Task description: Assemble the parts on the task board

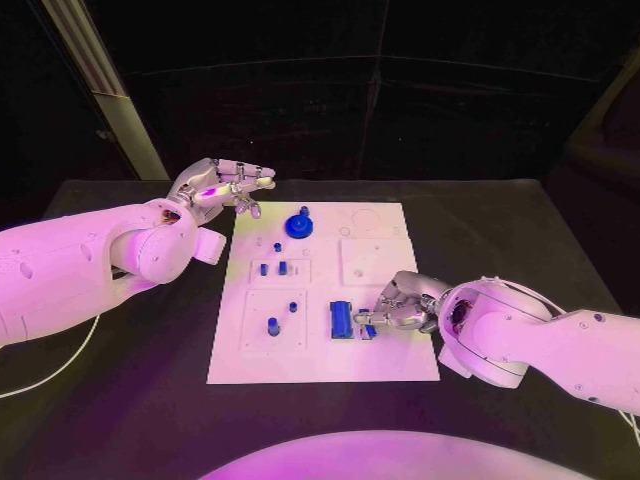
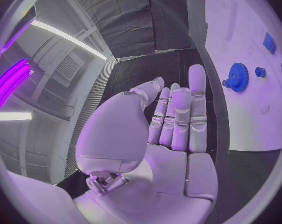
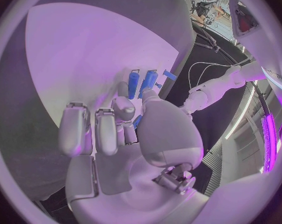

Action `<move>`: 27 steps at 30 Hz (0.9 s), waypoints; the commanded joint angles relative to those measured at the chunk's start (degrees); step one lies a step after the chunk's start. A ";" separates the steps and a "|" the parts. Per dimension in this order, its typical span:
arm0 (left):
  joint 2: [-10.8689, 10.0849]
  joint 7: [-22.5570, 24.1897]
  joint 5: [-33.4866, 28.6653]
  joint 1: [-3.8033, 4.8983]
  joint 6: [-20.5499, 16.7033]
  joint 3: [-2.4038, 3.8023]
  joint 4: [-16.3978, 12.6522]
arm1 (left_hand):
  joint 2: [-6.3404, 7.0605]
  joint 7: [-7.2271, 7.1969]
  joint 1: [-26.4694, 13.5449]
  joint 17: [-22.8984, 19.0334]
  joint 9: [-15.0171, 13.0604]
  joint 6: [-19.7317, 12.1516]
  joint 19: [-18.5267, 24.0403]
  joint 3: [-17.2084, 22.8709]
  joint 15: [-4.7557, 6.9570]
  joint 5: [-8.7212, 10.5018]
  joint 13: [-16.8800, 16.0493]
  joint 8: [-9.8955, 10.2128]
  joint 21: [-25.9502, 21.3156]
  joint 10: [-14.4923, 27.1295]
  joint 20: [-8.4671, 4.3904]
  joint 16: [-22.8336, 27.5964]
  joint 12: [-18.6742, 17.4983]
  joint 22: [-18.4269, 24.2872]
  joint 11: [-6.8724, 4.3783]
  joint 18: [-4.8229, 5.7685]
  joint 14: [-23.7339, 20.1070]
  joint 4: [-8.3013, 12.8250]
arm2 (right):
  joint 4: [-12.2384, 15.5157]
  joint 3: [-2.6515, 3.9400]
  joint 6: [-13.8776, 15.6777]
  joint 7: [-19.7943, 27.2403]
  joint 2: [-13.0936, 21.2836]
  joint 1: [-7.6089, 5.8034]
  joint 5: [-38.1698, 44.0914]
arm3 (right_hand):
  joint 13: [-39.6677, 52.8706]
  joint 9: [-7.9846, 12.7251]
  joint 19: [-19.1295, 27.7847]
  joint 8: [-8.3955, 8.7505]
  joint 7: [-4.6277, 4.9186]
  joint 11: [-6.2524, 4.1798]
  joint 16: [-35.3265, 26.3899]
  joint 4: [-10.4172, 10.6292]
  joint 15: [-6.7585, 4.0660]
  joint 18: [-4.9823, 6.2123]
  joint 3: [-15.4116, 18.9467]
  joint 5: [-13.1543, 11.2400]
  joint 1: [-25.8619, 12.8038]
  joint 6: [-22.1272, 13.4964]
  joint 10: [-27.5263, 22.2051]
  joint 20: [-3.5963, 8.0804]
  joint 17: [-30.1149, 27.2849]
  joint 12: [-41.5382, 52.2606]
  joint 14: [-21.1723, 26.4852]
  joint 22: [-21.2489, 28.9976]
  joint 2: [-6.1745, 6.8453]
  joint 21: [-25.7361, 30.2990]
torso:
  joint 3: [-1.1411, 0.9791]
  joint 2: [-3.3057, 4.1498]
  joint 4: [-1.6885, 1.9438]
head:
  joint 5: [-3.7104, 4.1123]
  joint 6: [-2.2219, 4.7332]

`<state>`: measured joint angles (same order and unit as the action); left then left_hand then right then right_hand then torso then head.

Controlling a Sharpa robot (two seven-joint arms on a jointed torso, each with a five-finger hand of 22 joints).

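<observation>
Assembly partly done: my right hand (image 1: pixel 395 312) pinches a blue piece (image 1: pixel 369 330) near the board (image 1: pixel 392 365)'s near edge; left hand (image 1: pixel 222 186) empty, fingers close together; gear (image 1: pixel 301 226) seated.

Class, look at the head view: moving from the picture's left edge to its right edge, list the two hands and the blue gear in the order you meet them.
Left hand → blue gear → right hand

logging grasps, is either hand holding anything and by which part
The right hand pinches a small blue part by its end; the left hand holds nothing.
</observation>
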<state>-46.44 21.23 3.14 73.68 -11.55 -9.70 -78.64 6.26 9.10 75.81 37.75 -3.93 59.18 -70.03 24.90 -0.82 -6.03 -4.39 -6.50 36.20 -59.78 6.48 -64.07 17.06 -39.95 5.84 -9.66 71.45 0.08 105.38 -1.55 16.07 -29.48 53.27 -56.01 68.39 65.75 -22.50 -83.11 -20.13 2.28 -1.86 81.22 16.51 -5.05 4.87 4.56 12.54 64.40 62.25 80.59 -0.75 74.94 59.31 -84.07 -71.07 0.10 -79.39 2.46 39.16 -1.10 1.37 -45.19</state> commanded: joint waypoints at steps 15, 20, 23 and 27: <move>0.05 0.20 -0.14 0.09 0.49 0.04 0.04 | -0.49 0.38 0.07 -0.09 0.03 -0.17 0.03 -0.33 -0.13 -0.34 0.09 -0.33 -0.20 0.27 0.14 -0.03 0.16 0.06 -0.06 -0.82 -0.32 -0.11 | 0.75 0.00 -2.01 1.83 0.66 -0.05 0.75 | 2.75 -0.44 -0.82 -0.55 -0.39 -0.40 0.96 0.09 -0.78 -1.30 1.59 1.67 -0.46 1.37 1.73 0.24 3.75 3.26 -3.88 -1.22 -2.61 -0.99 | -0.02 -0.06 -0.01 | 0.03 -0.04; 0.12 0.18 -0.14 0.09 0.50 0.04 0.14 | -0.49 0.38 0.07 -0.09 0.03 -0.17 0.03 -0.33 -0.13 -0.34 0.09 -0.33 -0.20 0.27 0.14 -0.03 0.16 0.06 -0.06 -0.82 -0.32 -0.11 | 0.70 0.00 -3.73 1.65 1.22 -0.05 1.80 | 2.94 -0.60 -0.83 -0.43 -0.43 -0.50 0.99 -2.66 -0.90 -1.31 2.03 0.76 3.63 1.35 1.77 0.40 3.79 3.14 -3.87 -1.32 -1.51 -1.04 | -0.01 -0.04 -0.01 | 0.10 0.01; 0.16 0.16 -0.14 0.08 0.51 0.04 0.18 | -0.49 0.38 0.07 -0.09 0.03 -0.17 0.03 -0.33 -0.13 -0.34 0.09 -0.33 -0.20 0.27 0.14 -0.03 0.16 0.06 -0.06 -0.82 -0.32 -0.11 | 0.70 0.00 -5.04 1.67 1.32 -0.05 2.23 | 2.98 -0.66 -0.84 -0.33 -0.37 -0.45 0.98 -3.89 -0.85 -1.34 2.51 -1.75 5.20 1.36 1.73 0.37 3.80 2.95 -3.84 -1.44 -1.14 -1.08 | 0.00 -0.01 0.03 | 0.15 0.06; 0.24 0.14 -0.14 0.08 0.54 0.04 0.25 | -0.60 0.37 0.11 -0.27 0.02 -0.13 0.01 -0.32 -0.12 -0.35 0.09 -0.38 -0.24 0.27 0.14 0.02 0.27 0.10 -0.07 -0.83 -0.37 -0.14 | 0.35 0.00 -6.02 1.62 1.10 -0.05 2.63 | 3.05 -0.71 -0.84 -0.23 -0.33 -0.40 0.96 -4.51 -0.80 -1.35 2.97 -3.45 5.88 1.38 1.72 0.33 3.79 2.84 -3.83 -1.51 -1.34 -1.10 | -0.01 0.00 0.09 | 0.16 0.13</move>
<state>-46.29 21.21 3.14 73.68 -11.54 -9.70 -78.40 6.26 9.10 75.81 37.53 -3.94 59.18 -70.03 24.90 -0.82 -6.03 -4.39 -6.50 36.21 -59.78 6.48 -64.07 17.06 -39.90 5.83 -9.66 71.46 0.08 105.81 -1.55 12.41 -28.37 54.48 -56.01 69.96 68.75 -23.16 -83.56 -20.41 1.99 -2.35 82.01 12.38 -5.54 3.97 7.55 9.29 69.77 63.33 81.89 -0.30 74.92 62.28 -84.14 -72.52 -1.32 -80.31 2.44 39.12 -1.08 1.56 -45.07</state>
